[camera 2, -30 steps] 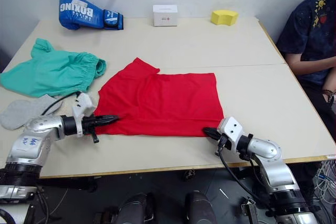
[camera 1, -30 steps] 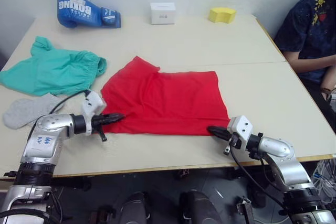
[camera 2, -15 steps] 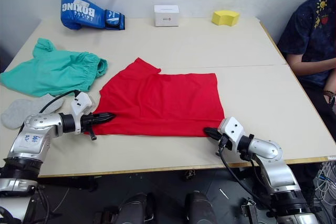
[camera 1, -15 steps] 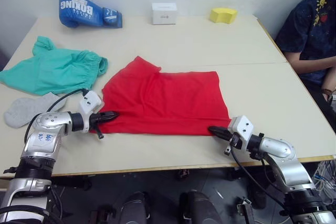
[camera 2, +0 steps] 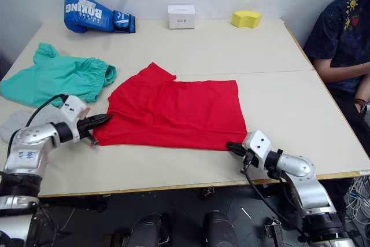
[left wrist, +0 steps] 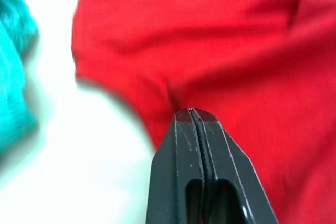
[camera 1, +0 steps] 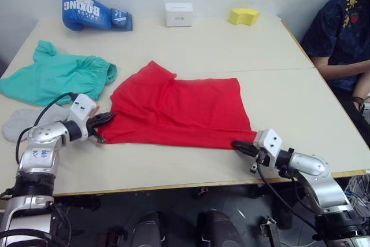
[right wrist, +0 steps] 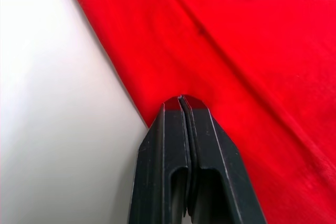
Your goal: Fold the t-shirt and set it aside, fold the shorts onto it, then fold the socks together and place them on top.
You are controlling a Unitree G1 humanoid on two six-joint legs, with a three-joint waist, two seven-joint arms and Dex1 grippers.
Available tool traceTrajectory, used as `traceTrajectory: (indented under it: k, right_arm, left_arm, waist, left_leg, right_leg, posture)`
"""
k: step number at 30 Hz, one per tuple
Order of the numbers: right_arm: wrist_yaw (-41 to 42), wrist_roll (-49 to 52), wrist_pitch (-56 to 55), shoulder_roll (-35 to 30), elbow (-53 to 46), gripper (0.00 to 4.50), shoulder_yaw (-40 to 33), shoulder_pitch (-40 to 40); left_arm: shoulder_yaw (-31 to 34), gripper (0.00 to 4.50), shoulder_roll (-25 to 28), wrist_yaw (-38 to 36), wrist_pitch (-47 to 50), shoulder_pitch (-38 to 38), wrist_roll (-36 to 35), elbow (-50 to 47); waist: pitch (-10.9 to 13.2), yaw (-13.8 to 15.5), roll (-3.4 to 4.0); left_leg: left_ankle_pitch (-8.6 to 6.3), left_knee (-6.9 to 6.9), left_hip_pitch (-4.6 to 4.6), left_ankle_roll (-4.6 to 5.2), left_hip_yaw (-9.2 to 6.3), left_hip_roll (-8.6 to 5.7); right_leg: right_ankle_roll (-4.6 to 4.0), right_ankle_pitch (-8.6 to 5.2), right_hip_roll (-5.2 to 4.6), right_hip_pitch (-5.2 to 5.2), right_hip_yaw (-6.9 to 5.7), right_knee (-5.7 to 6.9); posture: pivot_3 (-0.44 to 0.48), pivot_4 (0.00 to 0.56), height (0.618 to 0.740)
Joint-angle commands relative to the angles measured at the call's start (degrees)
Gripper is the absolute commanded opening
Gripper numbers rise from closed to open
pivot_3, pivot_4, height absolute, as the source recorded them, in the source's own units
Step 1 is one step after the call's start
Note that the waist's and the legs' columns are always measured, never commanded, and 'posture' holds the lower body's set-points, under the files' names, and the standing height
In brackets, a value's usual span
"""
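T-shirt (camera 1: 179, 111): folded in half lengthwise mid-table | left gripper (camera 1: 107, 118): closed at shirt's near left corner | right gripper (camera 1: 238, 145): closed at near right corner | shorts (camera 1: 55, 77), socks (camera 1: 14, 124): far left

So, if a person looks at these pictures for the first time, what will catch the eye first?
First the t-shirt, bright red, folded in half in the middle of the table. The left pincer and right pincer are each shut at one of its near corners. Next come the teal-green shorts on the left, and the blue boxing glove at the far edge.
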Motion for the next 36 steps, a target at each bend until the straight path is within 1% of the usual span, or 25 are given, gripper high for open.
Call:
traceTrajectory:
  k: [1,4,6,8,10,13,15,20,23,25,27,29,30,31,32,33,34,36]
  right_arm:
    - [0.2,0.3,-0.1,-2.1,2.0,0.0,-3.0,1.3]
    - [3.1,6.2,0.2,-1.4,-1.4,0.0,-5.3,1.2]
    - [3.9,8.7,1.6,-0.8,-4.0,0.0,-5.6,0.9]
    - [0.4,6.1,1.1,1.7,-3.9,0.0,-3.5,-0.8]
    - [-3.1,2.1,-0.4,4.4,-1.7,0.0,-1.0,-2.4]
    - [-6.4,-1.8,-2.3,7.2,1.8,0.0,0.8,-3.7]
    - [-7.6,-3.6,-3.8,7.7,4.2,0.0,1.3,-4.0]
    - [-8.7,-3.9,-8.0,4.9,9.9,0.0,-3.2,-2.8]
    - [-8.0,-2.4,-10.2,2.4,13.3,0.0,-6.5,-2.5]
    - [-6.1,-0.9,-10.2,0.4,14.5,0.0,-8.2,-2.4]
    - [-4.8,1.7,-8.6,-0.6,13.9,0.0,-10.1,-2.9]
    - [-3.5,5.3,-6.9,-0.8,11.9,0.0,-12.3,-3.3]
    - [-1.0,7.9,-5.7,-1.3,9.5,0.0,-12.8,-2.7]
    - [1.1,9.3,-4.9,-2.0,7.3,0.0,-12.9,-2.0]
    - [3.7,10.7,-3.2,-3.1,5.0,0.17,-12.4,-1.1]
    - [6.8,10.2,-3.6,-4.9,2.9,0.35,-10.9,-0.1]
    - [8.8,9.2,-4.2,-6.3,1.6,0.59,-9.7,0.5]
    - [10.7,6.8,-5.2,-8.3,-0.4,1.29,-7.5,1.3]
  left_arm:
    - [4.5,0.02,2.4,-3.2,0.7,3.1,-4.1,-6.2]
    - [7.3,0.02,3.1,-8.2,3.1,8.0,-10.4,-16.0]
    - [7.3,0.02,3.0,-8.7,4.1,10.4,-11.5,-20.7]
    - [5.4,0.02,0.2,-5.1,3.2,11.6,-9.2,-22.7]
    - [3.6,0.02,-2.4,-1.1,1.9,11.9,-6.1,-22.2]
    - [3.1,0.02,-4.6,4.6,1.3,11.7,-2.3,-19.5]
    - [2.8,0.02,-5.0,6.7,1.6,12.6,-0.6,-18.5]
    - [5.1,0.02,-3.6,6.8,2.1,18.1,-1.2,-18.7]
    - [7.4,0.02,-2.4,5.0,1.4,22.1,-2.5,-19.5]
    - [9.1,0.02,-0.8,4.9,-0.4,24.1,-1.6,-18.3]
    - [11.1,0.02,0.2,4.4,-2.1,24.9,-2.2,-17.3]
    - [13.4,0.02,0.3,3.2,-2.4,25.1,-5.0,-18.3]
    - [14.8,0.02,0.5,1.0,-1.2,25.3,-8.3,-20.2]
    - [15.8,0.19,1.0,-1.8,1.2,25.8,-11.9,-22.4]
    - [16.0,0.41,2.1,-4.7,2.2,26.7,-13.7,-24.5]
    - [15.4,0.59,3.8,-7.6,1.4,27.9,-13.3,-26.4]
    - [14.6,0.93,5.1,-9.1,-0.5,28.7,-11.8,-27.4]
    - [13.2,1.59,6.5,-9.8,-5.0,28.4,-8.4,-27.2]
  waist:
    - [0.0,0.0,0.0]
    - [0.0,0.2,0.0]
    - [0.0,0.1,0.06]
    - [0.0,0.1,0.08]
    - [0.0,-0.1,0.17]
    - [0.0,-0.1,0.16]
    - [0.0,-0.1,0.17]
    - [0.0,-0.2,0.15]
    - [0.0,-0.2,0.18]
    - [-0.1,-0.2,0.2]
    - [-0.1,-0.2,0.25]
    - [-0.1,-0.3,0.28]
    - [0.0,-0.3,0.3]
    - [0.0,-0.4,0.3]
    - [0.0,-0.3,0.3]
    - [0.0,-0.3,0.3]
    - [0.0,-0.3,0.31]
    - [0.0,-0.2,0.31]
  left_leg:
    - [0.0,-0.02,-0.01,0.0,0.0,0.0]
    - [-0.01,-0.02,-0.02,0.0,-0.04,0.0]
    - [-0.01,-0.06,-0.05,0.01,-0.04,0.0]
    - [-0.01,-0.08,-0.02,0.01,-0.04,0.0]
    - [0.01,-0.1,0.03,-0.01,-0.03,0.0]
    - [0.04,-0.13,-0.04,-0.05,-0.01,0.02]
    - [0.04,-0.18,-0.06,-0.06,0.0,0.01]
    - [-0.02,-0.16,-0.04,0.0,0.07,-0.01]
    - [-0.08,-0.17,0.07,-0.03,0.07,-0.01]
    - [-0.28,-0.2,0.13,-0.18,0.06,0.0]
    - [-0.29,-0.26,0.14,-0.16,0.05,0.01]
    - [-0.23,-0.47,0.14,-0.13,0.05,0.01]
    - [-0.18,-0.58,0.13,-0.14,0.06,0.01]
    - [-0.1,-0.66,0.12,-0.1,0.06,0.01]
    - [0.05,-0.75,0.11,0.02,0.05,0.01]
    - [0.08,-0.82,0.12,0.02,0.04,0.01]
    - [0.08,-0.87,0.12,0.0,0.04,0.01]
    - [0.07,-0.91,0.12,-0.03,0.04,0.03]
  right_leg:
    - [0.0,0.0,-0.02,-0.01,0.01,-0.01]
    - [0.0,0.0,-0.06,0.0,-0.01,-0.03]
    - [0.0,0.0,-0.09,-0.01,0.02,-0.05]
    - [0.0,0.0,-0.08,0.0,0.04,-0.04]
    - [0.0,0.0,-0.05,0.01,0.05,-0.02]
    - [0.0,0.0,0.01,-0.09,0.03,-0.02]
    - [0.0,0.0,0.02,-0.14,0.03,-0.03]
    - [0.0,0.0,-0.03,-0.08,0.05,-0.1]
    - [-0.01,0.0,-0.08,0.0,0.05,-0.11]
    - [-0.03,-0.01,-0.09,0.01,0.04,-0.11]
    - [-0.05,-0.02,-0.09,-0.01,0.04,-0.1]
    - [-0.09,-0.02,-0.1,-0.08,0.04,-0.11]
    - [-0.11,-0.03,-0.09,-0.13,0.04,-0.12]
    - [-0.13,-0.03,-0.08,-0.16,0.04,-0.12]
    - [-0.15,-0.05,-0.07,-0.18,0.01,-0.13]
    - [-0.19,-0.07,-0.06,-0.19,-0.01,-0.13]
    - [-0.21,-0.08,-0.05,-0.19,-0.02,-0.14]
    - [-0.23,-0.1,-0.02,-0.19,-0.05,-0.21]
  posture:
    - [0.0,0.15,0.74]
    - [0.0,0.15,0.74]
    - [0.0,0.15,0.74]
    - [0.0,0.15,0.74]
    - [0.0,0.15,0.74]
    - [0.0,0.15,0.74]
    - [0.0,0.15,0.74]
    - [0.0,0.15,0.74]
    - [0.0,0.15,0.74]
    - [0.0,0.15,0.74]
    - [0.0,0.15,0.74]
    - [0.0,0.15,0.74]
    - [0.0,0.15,0.74]
    - [0.0,0.15,0.74]
    - [0.0,0.15,0.74]
    - [0.0,0.15,0.74]
    - [0.0,0.15,0.74]
    - [0.0,0.15,0.74]
